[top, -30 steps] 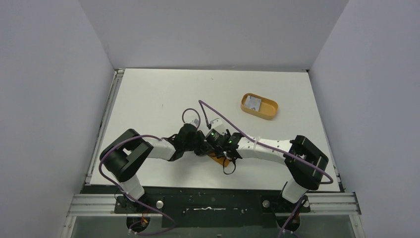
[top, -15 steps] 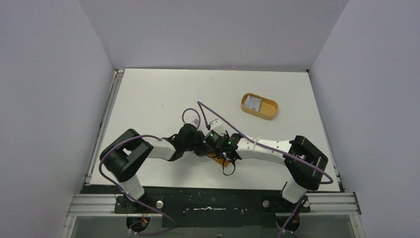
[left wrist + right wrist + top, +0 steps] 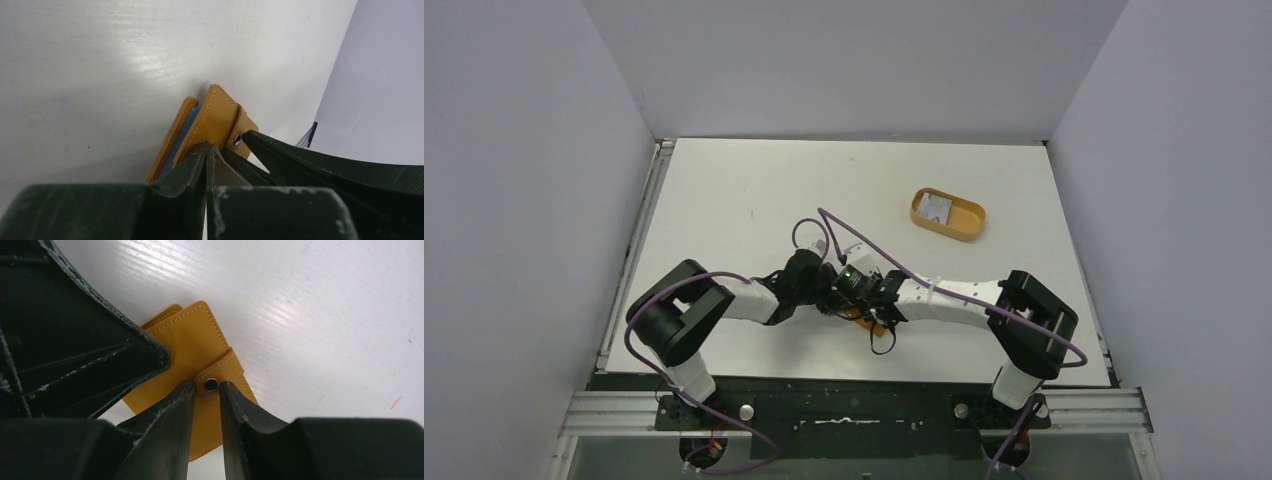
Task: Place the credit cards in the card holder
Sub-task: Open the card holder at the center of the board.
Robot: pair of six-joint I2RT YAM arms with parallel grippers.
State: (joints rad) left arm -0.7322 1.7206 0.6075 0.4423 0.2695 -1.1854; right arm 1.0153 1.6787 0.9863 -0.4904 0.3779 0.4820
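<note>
Right jaws astride card holder

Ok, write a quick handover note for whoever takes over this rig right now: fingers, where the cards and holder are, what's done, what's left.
Left gripper: fingers shut at the card holder's edge; unclear whether they pinch it.
Right gripper: fingers narrowly apart, either side of the snap tab.
The card holder lies folded between the two grippers.
One credit card lies in the orange tray, far right.
Done: cannot tell if any card is inside.
Left: at least the tray card.
</note>
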